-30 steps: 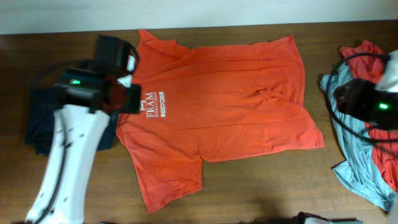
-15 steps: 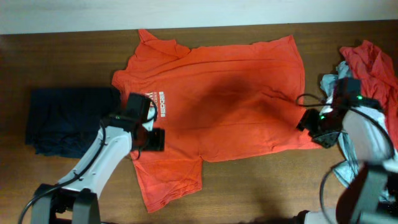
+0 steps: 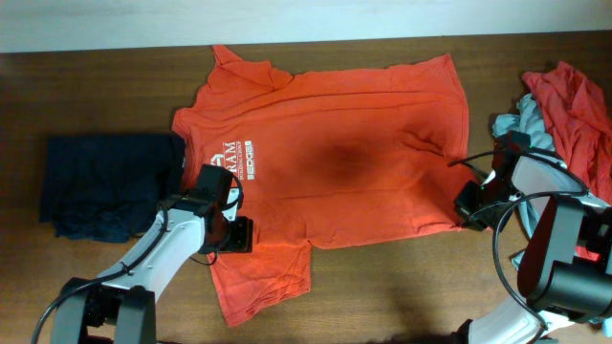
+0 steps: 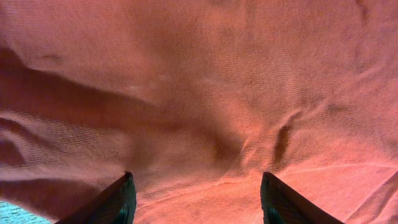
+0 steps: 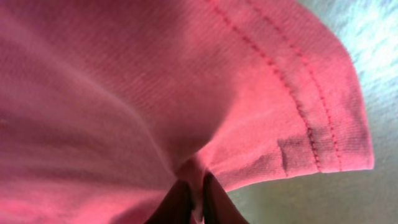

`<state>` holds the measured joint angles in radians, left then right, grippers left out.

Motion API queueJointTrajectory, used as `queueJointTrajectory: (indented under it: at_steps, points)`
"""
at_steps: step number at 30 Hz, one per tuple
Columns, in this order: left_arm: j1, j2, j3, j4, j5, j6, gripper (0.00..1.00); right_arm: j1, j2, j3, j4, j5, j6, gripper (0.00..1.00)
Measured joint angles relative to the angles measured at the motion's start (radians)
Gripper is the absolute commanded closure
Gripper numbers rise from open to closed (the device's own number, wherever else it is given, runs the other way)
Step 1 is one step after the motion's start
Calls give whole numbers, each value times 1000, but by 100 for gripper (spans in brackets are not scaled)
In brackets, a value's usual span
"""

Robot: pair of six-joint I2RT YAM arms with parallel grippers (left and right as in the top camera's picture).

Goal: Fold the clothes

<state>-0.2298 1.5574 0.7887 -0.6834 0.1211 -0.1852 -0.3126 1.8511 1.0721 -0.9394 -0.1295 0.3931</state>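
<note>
Shirt: orange-red T-shirt (image 3: 335, 162) spread flat mid-table (image 3: 402, 287), print up, hem toward the right.
Left gripper (image 4: 196, 202): jaws wide, low over cloth near the lower sleeve; contact unclear.
Right gripper (image 5: 193, 196): pinched tight on a fold by the hem corner.
Left side: navy shirt (image 3: 105, 186), seemingly folded.
Right side: red shirt (image 3: 569, 115) heaped with grey-blue shirt (image 3: 512, 124).

White arms (image 3: 158, 250), black wrists (image 3: 218, 187), looping black cables (image 3: 496, 245).
</note>
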Motion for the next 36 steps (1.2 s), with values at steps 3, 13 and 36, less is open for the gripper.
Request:
queueJointTrajectory:
  at_steps: [3, 13, 36]
  points:
    - [0, 0, 0, 5, -1, 0, 37, 0, -12, -30, -22, -2, 1, 93]
    - [6, 0, 0, -36, -39, 0, 37, 0, -50, -115, -69, -6, 22, 91]
    - [49, 0, 38, -148, -19, 35, 43, 0, -552, -164, -80, -97, -81, 18]
